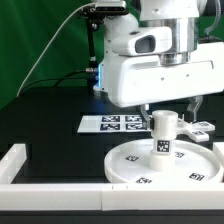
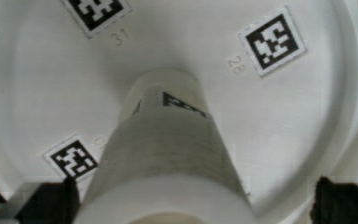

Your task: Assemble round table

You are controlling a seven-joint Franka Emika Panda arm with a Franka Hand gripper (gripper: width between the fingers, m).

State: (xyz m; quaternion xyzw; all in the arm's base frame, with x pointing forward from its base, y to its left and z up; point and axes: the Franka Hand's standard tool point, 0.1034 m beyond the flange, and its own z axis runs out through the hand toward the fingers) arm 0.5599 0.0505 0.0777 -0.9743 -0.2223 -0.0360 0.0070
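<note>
The round disc lies flat at the exterior view's lower right, tags facing up. The short cylindrical leg stands upright on its central hub. My gripper hangs straight above the leg, jaws open. In the wrist view I look down the leg onto the disc. My gripper straddles the top of the leg, and the dark finger pads stand open, with a gap showing only on the right. A small white part, likely the cross-shaped foot, lies behind the disc, partly hidden.
The marker board lies flat just behind the disc. White border rails run along the front and the exterior view's left. A green backdrop and cables stand behind the black table.
</note>
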